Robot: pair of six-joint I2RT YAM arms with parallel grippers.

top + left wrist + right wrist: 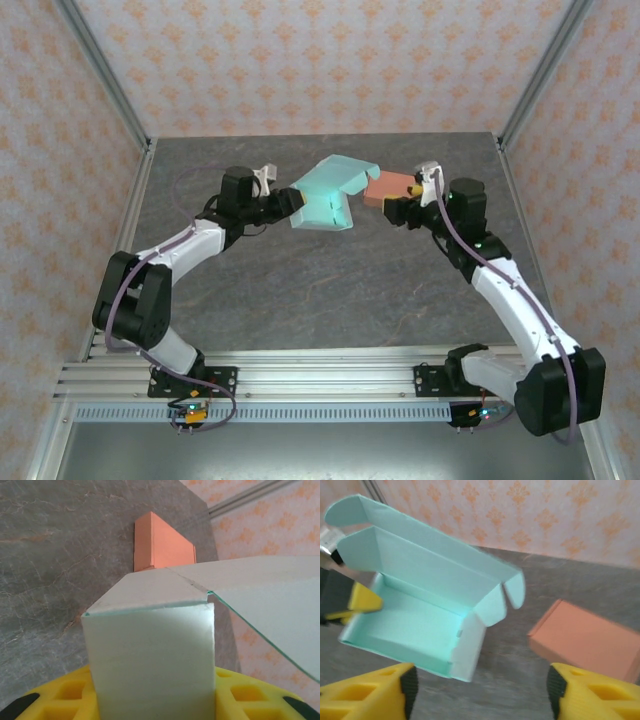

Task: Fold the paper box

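The left gripper (285,207) is clamped on one side wall of the mint-green paper box (328,195), which sits lid-open over the middle of the grey stone-patterned worktop (330,290). The right gripper (398,210) gapes wide and holds nothing, just beside a closed orange cardboard box (390,186).

Small orange box (392,187) is sitting flat on the grey stone-look table (330,290), back half, right of middle. Looks fully closed to me, but that shot's a bit blurry. Peach floral wallpaper (320,60) all round, silver frame posts (105,75) at the corners.
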